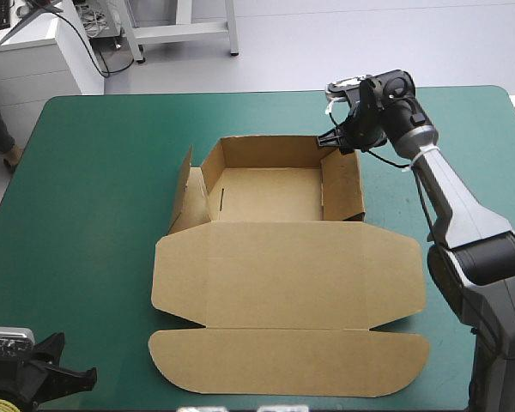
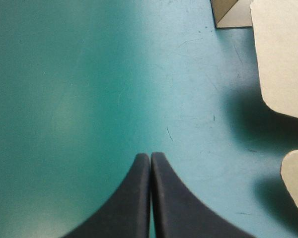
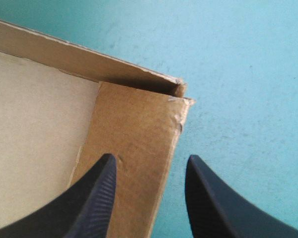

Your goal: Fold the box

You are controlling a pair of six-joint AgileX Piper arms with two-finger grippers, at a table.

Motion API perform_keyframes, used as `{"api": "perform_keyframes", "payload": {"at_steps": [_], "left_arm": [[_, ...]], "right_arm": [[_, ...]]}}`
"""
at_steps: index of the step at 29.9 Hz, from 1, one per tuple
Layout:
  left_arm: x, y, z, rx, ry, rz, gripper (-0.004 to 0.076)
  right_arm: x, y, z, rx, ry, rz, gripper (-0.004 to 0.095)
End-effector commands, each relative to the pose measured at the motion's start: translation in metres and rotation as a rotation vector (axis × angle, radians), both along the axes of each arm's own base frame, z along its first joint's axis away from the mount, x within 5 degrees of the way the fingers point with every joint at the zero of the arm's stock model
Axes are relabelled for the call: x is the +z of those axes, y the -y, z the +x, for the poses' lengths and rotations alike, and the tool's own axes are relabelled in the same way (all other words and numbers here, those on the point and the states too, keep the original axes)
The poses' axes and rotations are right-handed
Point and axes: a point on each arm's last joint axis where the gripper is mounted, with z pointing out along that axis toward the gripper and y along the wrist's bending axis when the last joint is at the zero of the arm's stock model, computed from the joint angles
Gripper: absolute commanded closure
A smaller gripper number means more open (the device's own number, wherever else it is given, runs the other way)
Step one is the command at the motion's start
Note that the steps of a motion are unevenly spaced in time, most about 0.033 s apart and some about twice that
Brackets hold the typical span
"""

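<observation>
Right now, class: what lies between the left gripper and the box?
Nothing but bare teal-green cover. The left wrist view shows it running from the shut left gripper to the flat lid of the box.

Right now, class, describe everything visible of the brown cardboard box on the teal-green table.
The brown cardboard box is one cut sheet lying on the teal-green cover. Its far part forms an open tray with raised walls; the left flap leans outward. The lid lies flat toward the near edge, with rounded flaps. The open right gripper straddles the tray's far right corner wall.
</observation>
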Motion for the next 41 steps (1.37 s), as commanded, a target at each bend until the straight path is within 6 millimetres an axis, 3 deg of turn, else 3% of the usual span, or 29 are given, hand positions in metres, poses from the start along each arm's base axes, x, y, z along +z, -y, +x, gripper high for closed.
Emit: {"api": "perform_keyframes", "payload": {"at_steps": [1,5,8,17,28,31,33,37,38,41], "left_arm": [[0.011,0.001,0.004,-0.001,0.072,-0.01,0.0732],[0.011,0.002,0.004,-0.006,0.07,-0.021,0.0732],[0.011,0.002,0.004,-0.008,0.069,-0.025,0.0732],[0.011,0.002,0.004,-0.009,0.069,-0.028,0.0732],[0.011,0.004,0.004,-0.023,0.065,-0.051,0.0732],[0.011,0.004,0.004,-0.023,0.065,-0.051,0.0732],[0.011,0.004,0.004,-0.023,0.065,-0.051,0.0732],[0.011,0.004,0.004,-0.023,0.065,-0.051,0.0732],[0.011,0.004,0.004,-0.023,0.065,-0.051,0.0732],[0.011,0.004,0.004,-0.023,0.065,-0.051,0.0732]], "right_arm": [[0.071,0.013,-0.035,-0.006,0.161,0.031,0.0481],[0.093,0.017,-0.054,0.008,0.209,0.046,0.0428],[0.092,0.02,-0.062,0.009,0.191,0.04,0.0364],[0.032,0.016,-0.06,0.005,-0.016,0.03,0.0341],[-0.033,0.008,-0.049,-0.028,-0.051,0.099,0.0352],[-0.044,0.005,-0.045,-0.031,-0.08,0.11,0.041],[-0.046,0.003,-0.044,-0.033,-0.084,0.127,0.05],[-0.046,0.003,-0.044,-0.044,-0.088,0.132,0.0873],[-0.047,0.003,-0.045,-0.046,-0.095,0.131,0.0922],[-0.045,0.004,-0.046,-0.046,-0.117,0.117,0.0927]]}}
